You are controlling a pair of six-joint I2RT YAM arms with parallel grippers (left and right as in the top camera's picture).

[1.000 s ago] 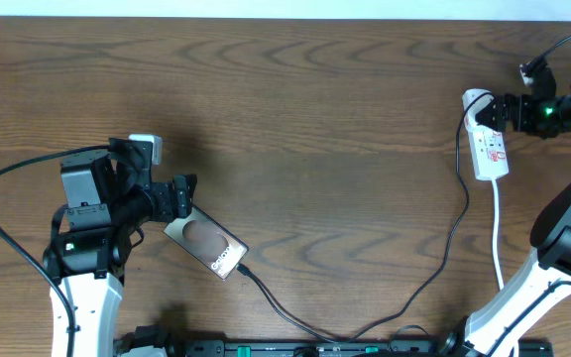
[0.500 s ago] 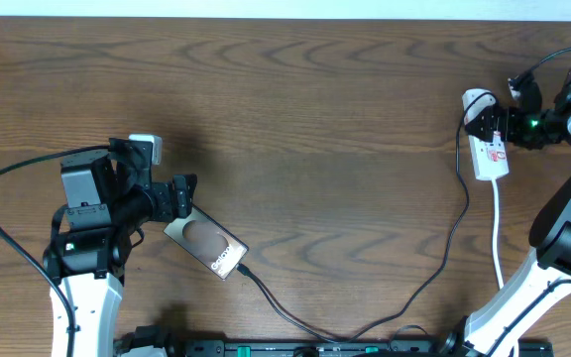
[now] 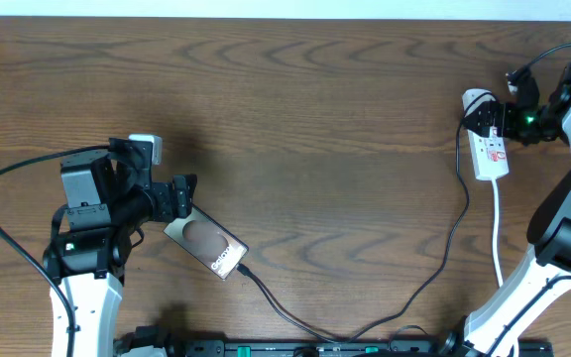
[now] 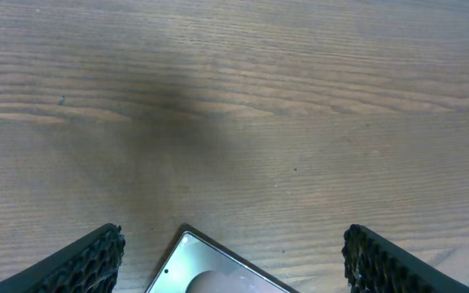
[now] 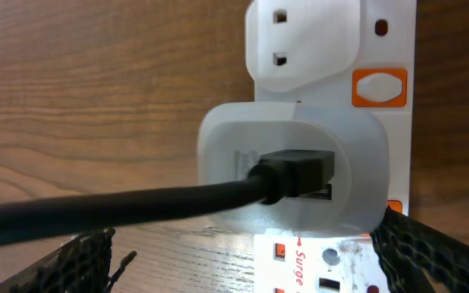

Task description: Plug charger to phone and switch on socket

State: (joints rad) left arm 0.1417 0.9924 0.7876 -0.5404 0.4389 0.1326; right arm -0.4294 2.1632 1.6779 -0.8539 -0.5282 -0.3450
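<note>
From overhead, the socket [image 3: 490, 151] lies with its long axis running toward the robot, and the right gripper [image 3: 494, 117] is spread wide over its far end. Well left of the socket, the left gripper [image 3: 180, 196], also parted, hovers at the phone [image 3: 206, 243]. The charger [image 3: 452, 236] links socket and phone, apparently seated. Left wrist: a phone corner lies between the spread fingers. Right wrist: the orange switch [image 5: 379, 87] lies ahead of the fingers, beyond the white adapter [image 5: 291, 171]; the right arm is nearer.

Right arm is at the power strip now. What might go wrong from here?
The right fingers stand open around the white adapter, not at the orange switch; a press may shove the socket. That would likely tug the charger at the phone, which the left fingers only straddle.
</note>
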